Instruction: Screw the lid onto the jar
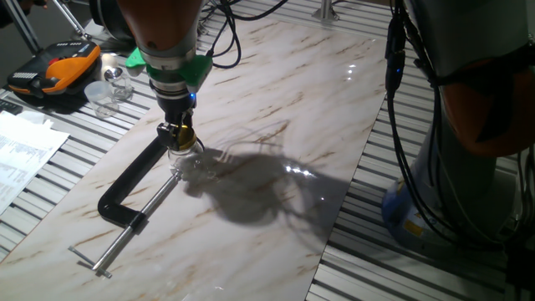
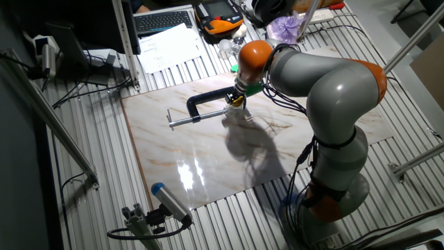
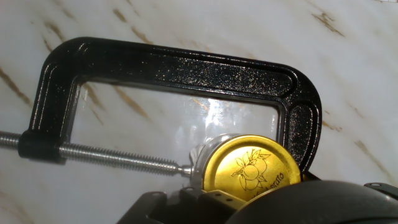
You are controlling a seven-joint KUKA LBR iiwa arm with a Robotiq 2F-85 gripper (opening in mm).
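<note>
The gold lid, printed with a fruit drawing, sits on the mouth of the clear glass jar. Only a sliver of the jar's rim shows beside it. The jar stands on the marble board, held between the jaw and screw of a black C-clamp. My gripper points straight down over the jar, with its fingers closed around the gold lid. In the other fixed view my gripper is at the clamp's open end. The gripper body hides the lid's lower edge in the hand view.
The clamp's threaded screw and handle reach toward the board's near-left edge. An orange-black case, clear cups and papers lie off the marble board to the left. The robot's base and cables stand at right.
</note>
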